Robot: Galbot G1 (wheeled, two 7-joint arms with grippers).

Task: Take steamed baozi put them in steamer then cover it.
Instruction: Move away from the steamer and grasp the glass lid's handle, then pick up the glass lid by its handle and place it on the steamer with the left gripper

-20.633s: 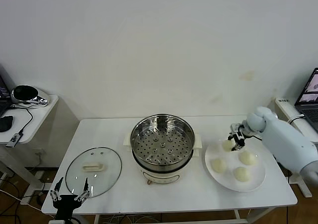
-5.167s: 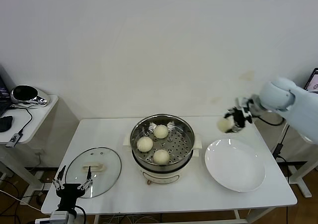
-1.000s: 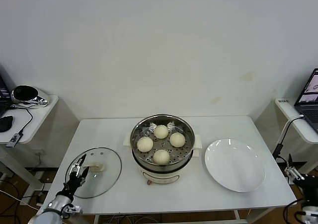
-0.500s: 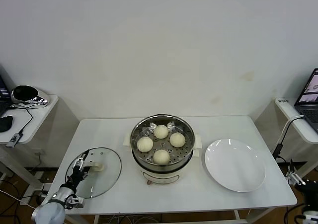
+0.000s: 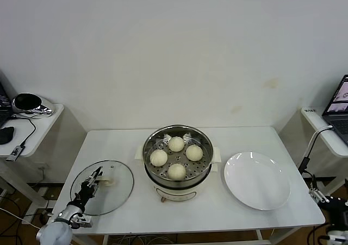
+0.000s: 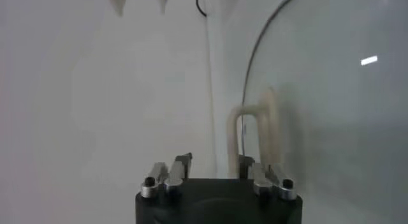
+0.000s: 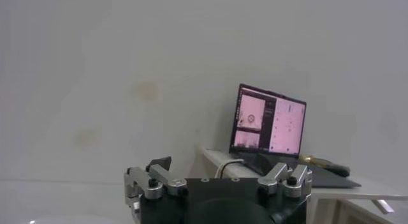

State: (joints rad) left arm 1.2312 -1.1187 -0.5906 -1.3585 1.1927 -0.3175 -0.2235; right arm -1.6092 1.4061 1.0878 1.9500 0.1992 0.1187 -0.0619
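Grabbing the cover [image 5: 103, 186] at near left: left gripper [image 5: 93, 181] is closing on its handle [image 6: 254, 137]. Lift level, then center it over the steamer [image 5: 178, 157]. Right gripper [image 5: 322, 197] parked open, near right.

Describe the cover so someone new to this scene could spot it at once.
On the white table, left of the steel steamer holding four baozi, lies the cover. The left gripper is at its cream handle. Unlike the opaque white plate, it is clear glass.

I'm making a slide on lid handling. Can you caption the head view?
Left gripper at the cover handle; four baozi sit in the steamer.
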